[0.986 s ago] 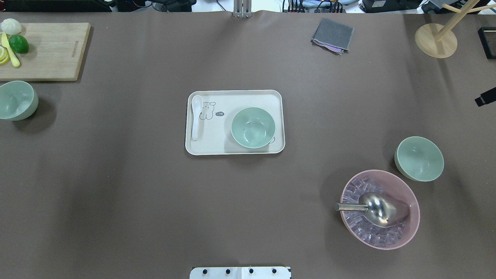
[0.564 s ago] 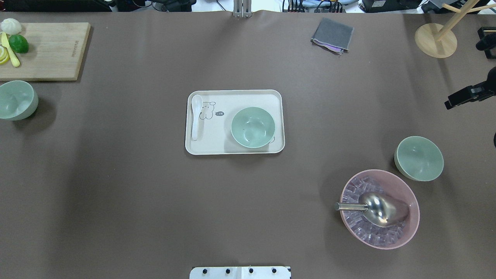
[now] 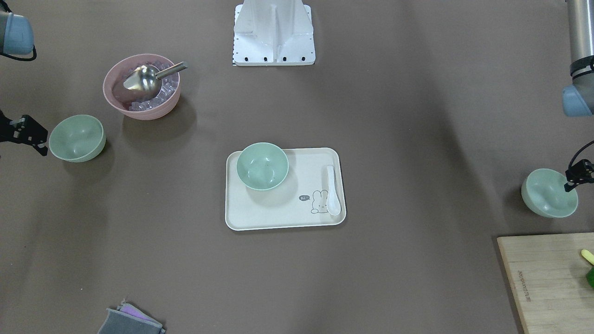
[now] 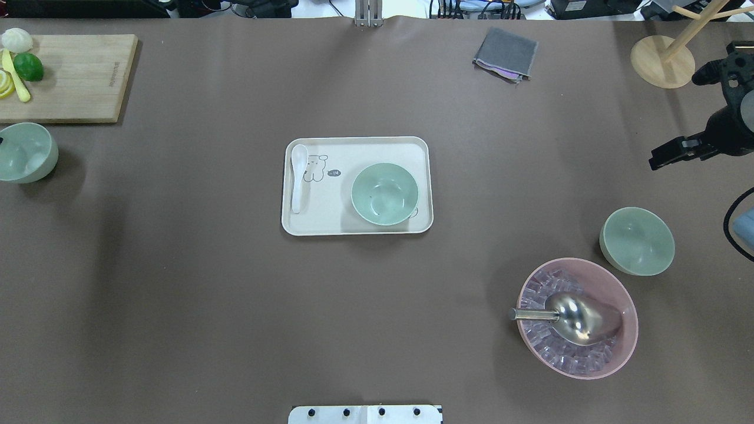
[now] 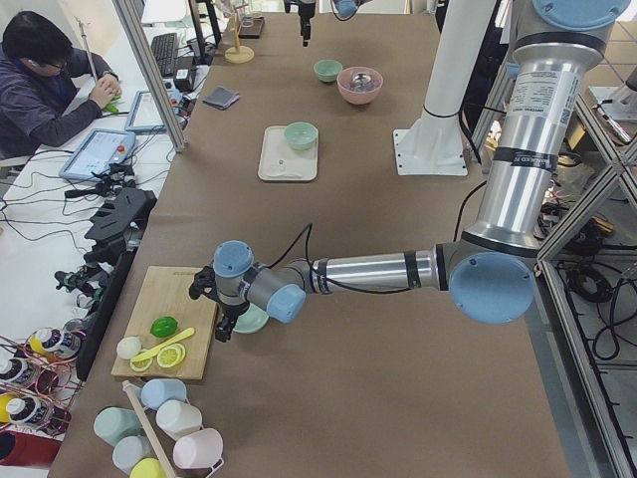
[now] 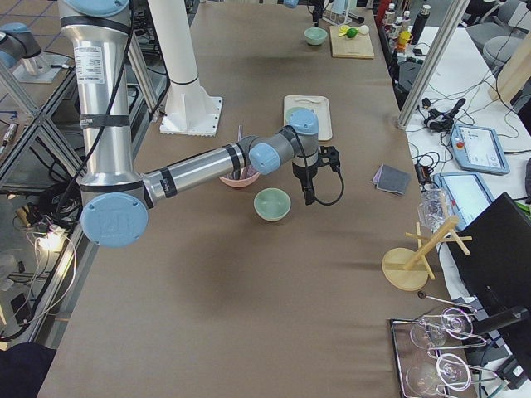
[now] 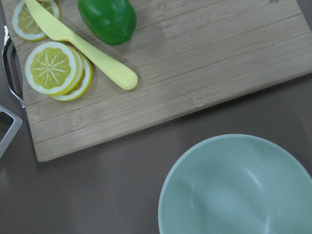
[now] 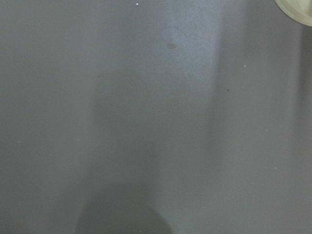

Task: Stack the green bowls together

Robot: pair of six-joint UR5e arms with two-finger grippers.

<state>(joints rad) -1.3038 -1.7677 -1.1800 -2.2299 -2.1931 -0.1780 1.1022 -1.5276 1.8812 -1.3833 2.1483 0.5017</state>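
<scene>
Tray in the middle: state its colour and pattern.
Cream tray, with a small rabbit drawing and a "hi" bubble; clearest in the front-facing view.

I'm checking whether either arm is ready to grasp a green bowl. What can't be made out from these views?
Left gripper: open in the left view; the front-facing view's right edge crops it, overhead barely shows it.
Right gripper: dark and side-on overhead; jaw gap unreadable.
Left green bowl: cut by the overhead view's left edge.
Right wrist view: only bare table, no bowl.
</scene>
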